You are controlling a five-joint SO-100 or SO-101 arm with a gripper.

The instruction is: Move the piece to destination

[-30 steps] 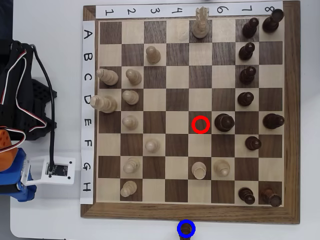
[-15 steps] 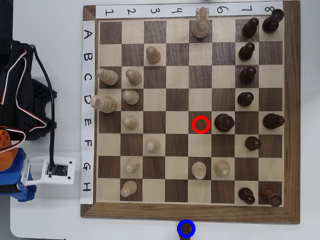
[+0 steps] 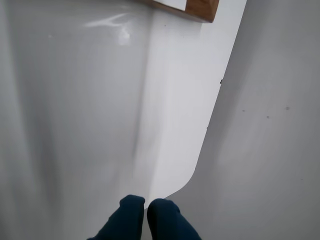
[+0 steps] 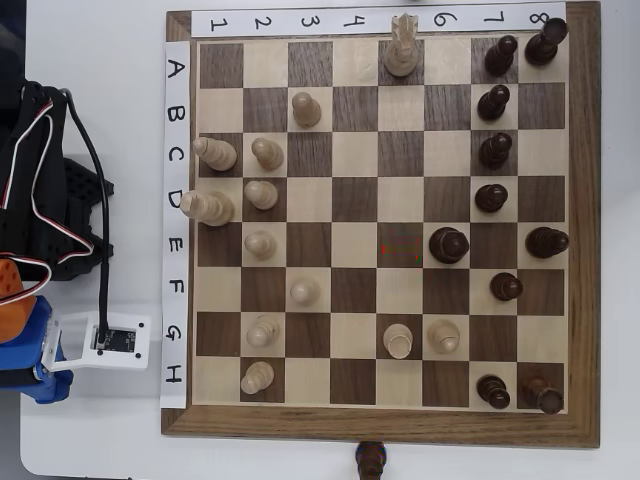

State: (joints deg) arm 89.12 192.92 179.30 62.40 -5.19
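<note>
The piece (image 4: 370, 461), a small dark brown pawn, stands on the white tabletop just below the board's lower edge, partly cut by the overhead view's border. No blue ring shows around it or anywhere else, but the destination, square E5, is still in view. In the wrist view my gripper (image 3: 146, 211) shows as two dark blue fingertips (image 3: 127, 215) pressed together, shut on nothing, above bare white table. In the overhead view the arm (image 4: 25, 345) sits folded at the far left, well away from the piece.
The chessboard (image 4: 585, 230) carries several pale pieces on the left and dark ones on the right. Faint red marks (image 4: 402, 250) lie on square E5. A white camera module (image 4: 105, 340) and black cables (image 4: 60, 180) lie left. The wrist view shows a board corner (image 3: 197, 9) and the table's rounded edge (image 3: 192, 170).
The red ring on the board and the blue ring around the pawn below the board no longer show. No piece and no part of the arm has moved.
</note>
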